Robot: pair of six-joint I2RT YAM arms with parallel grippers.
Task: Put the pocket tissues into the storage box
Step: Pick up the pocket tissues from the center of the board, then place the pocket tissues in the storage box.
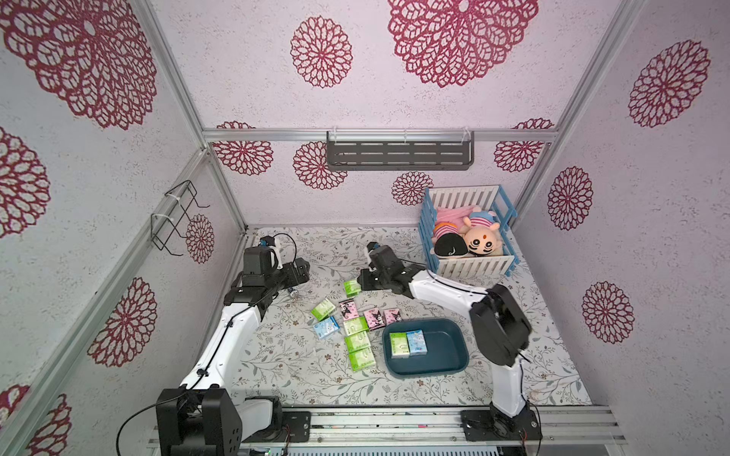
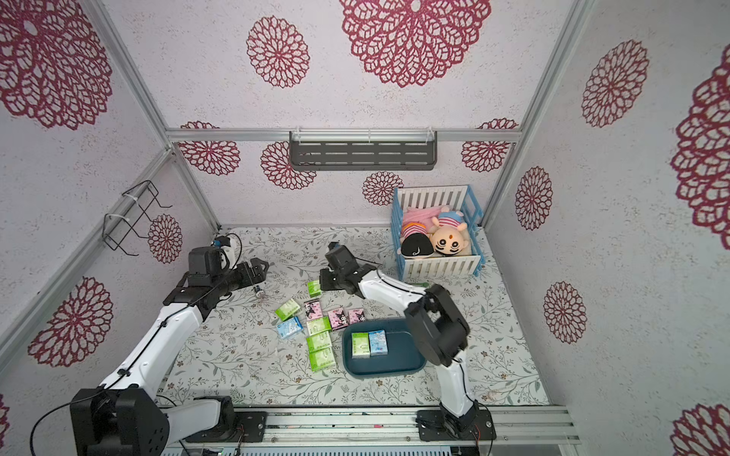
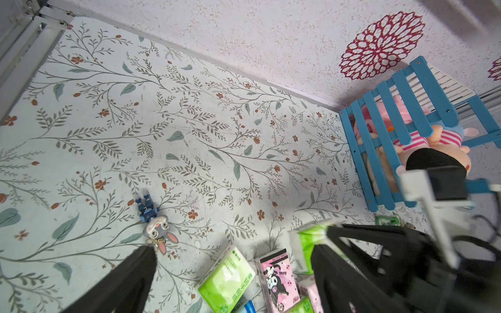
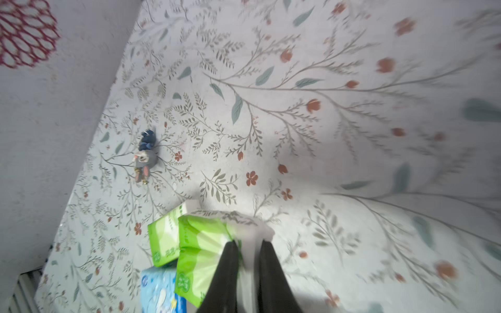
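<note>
Early days tbh: just two tissue packs in the box at 4 o'clock of the pile, eight loose on the table, right gripper pinching a green pack at the pile's 12 o'clock, left gripper spread, empty.

Storage box floor lies half bare beside two pocket tissues.

The table is pale, printed with grey-green leafy sprigs and small rust-red flowers. The storage box is dark teal. The pocket tissues are lime green-and-white, pink with a black cartoon figure, or light blue with white. The far-right crib is blue and white.
</note>
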